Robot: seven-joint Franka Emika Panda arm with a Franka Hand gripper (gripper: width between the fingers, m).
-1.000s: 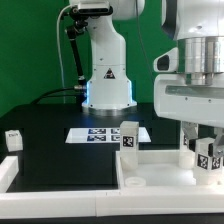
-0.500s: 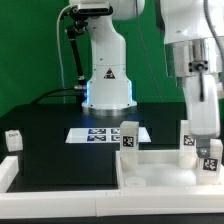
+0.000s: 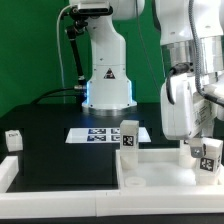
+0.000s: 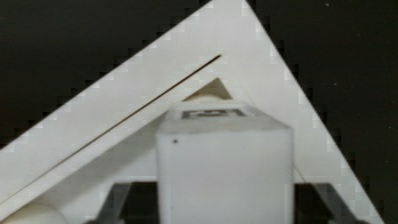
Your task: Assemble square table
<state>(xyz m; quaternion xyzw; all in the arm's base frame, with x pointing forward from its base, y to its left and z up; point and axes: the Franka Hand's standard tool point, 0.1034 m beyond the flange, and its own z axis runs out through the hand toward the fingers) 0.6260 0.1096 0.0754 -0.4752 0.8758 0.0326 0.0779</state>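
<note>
My gripper (image 3: 204, 148) is at the exterior view's right, shut on a short white tagged leg (image 3: 210, 156) and holding it in the white panel's corner (image 3: 165, 172). In the wrist view the leg (image 4: 222, 160) stands between my dark fingers (image 4: 135, 200), its tag on an upright side. Beyond it a white wedge of panel (image 4: 125, 110) with a dark slit runs to a point. A second tagged leg (image 3: 129, 137) stands upright at the panel's back left corner. A third leg (image 3: 13, 140) lies far to the left.
The marker board (image 3: 100, 133) lies flat in front of the robot base (image 3: 107, 85). Plain white bars (image 3: 135, 183) frame the panel along its front and left. Another white bar end (image 3: 5, 172) is at the left edge.
The wrist has turned and tilted over the last second, and the arm's links now lean to the right. The held leg stays low at the right, still in the gripper.
</note>
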